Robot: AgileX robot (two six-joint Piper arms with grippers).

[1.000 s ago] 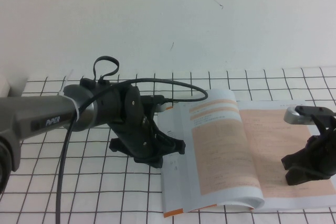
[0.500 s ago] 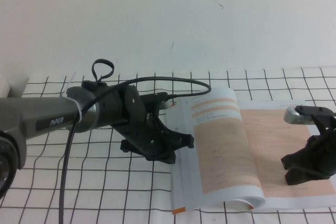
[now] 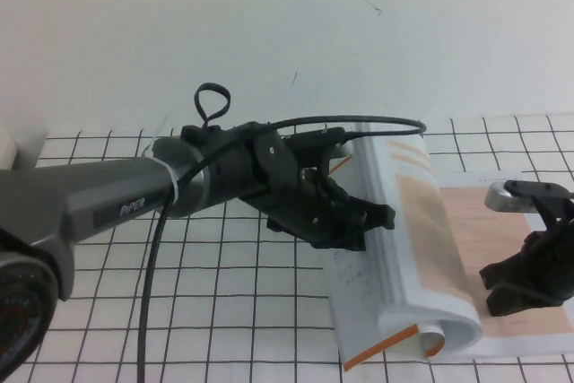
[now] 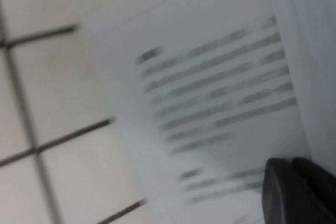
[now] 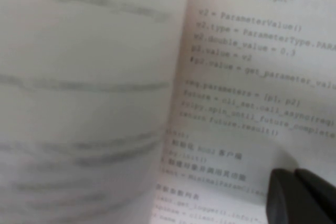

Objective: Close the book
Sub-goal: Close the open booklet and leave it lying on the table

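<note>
Now: the book (image 3: 421, 248) lies on the gridded bench (image 3: 224, 311), right of centre, spine running front to back. Its right page is flat. The left block of pages stands near upright, leaning over toward the right page, its front corner curled; an orange edge shows beneath it at the near side.

You have the left arm (image 3: 108, 208) coming in from the left edge, forearm low and almost level across the bench. The wrist is turned so the left gripper (image 3: 363, 226) points right and slightly down, against the outer face of the raised pages. A cable (image 3: 359, 121) arcs above the wrist toward the book's far edge. Released or clenched: cannot tell. The left wrist view gives only blurred print and grid lines, close up.

The right gripper (image 3: 516, 289) sits near the right edge, low on the flat right page, toward its front corner. Its state: cannot tell. The right wrist view shows lines of printed code beside the page fold.
</note>
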